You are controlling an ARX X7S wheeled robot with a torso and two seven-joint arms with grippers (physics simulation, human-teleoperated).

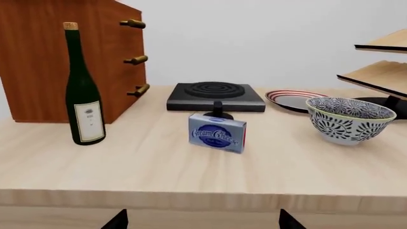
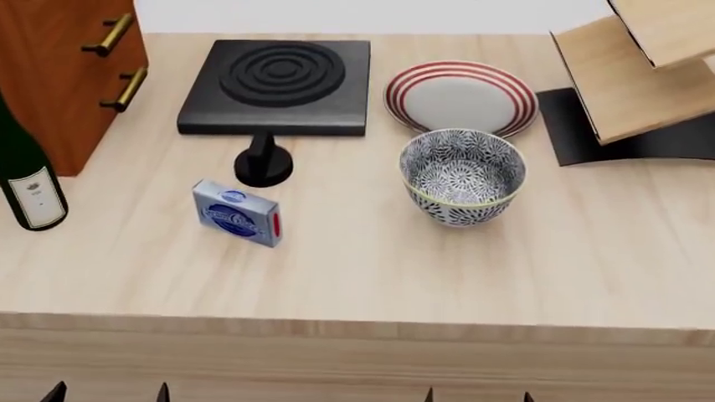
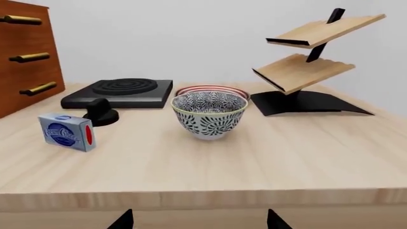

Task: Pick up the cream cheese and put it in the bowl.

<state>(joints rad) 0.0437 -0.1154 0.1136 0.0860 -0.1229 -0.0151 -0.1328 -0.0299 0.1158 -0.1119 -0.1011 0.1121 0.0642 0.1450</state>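
Observation:
The cream cheese (image 2: 236, 213) is a small light-blue box with a dark blue oval logo and a red end, standing on edge on the wooden table, left of the bowl. It shows in the left wrist view (image 1: 218, 132) and the right wrist view (image 3: 67, 132). The blue-and-white patterned bowl (image 2: 461, 174) stands upright and empty at centre right; it also shows in both wrist views (image 1: 349, 119) (image 3: 209, 114). My left gripper (image 2: 109, 392) and right gripper (image 2: 478, 395) are open, empty, below the table's front edge; only dark fingertips (image 1: 116, 220) (image 3: 123, 220) show.
A black stove plate (image 2: 281, 82) with a black knob (image 2: 264, 162) stands behind the cream cheese. A white plate with red rings (image 2: 460, 96) lies behind the bowl. A green wine bottle (image 2: 27, 180) and wooden cabinet (image 2: 56, 67) stand left. A wooden rack (image 2: 642, 75) stands right.

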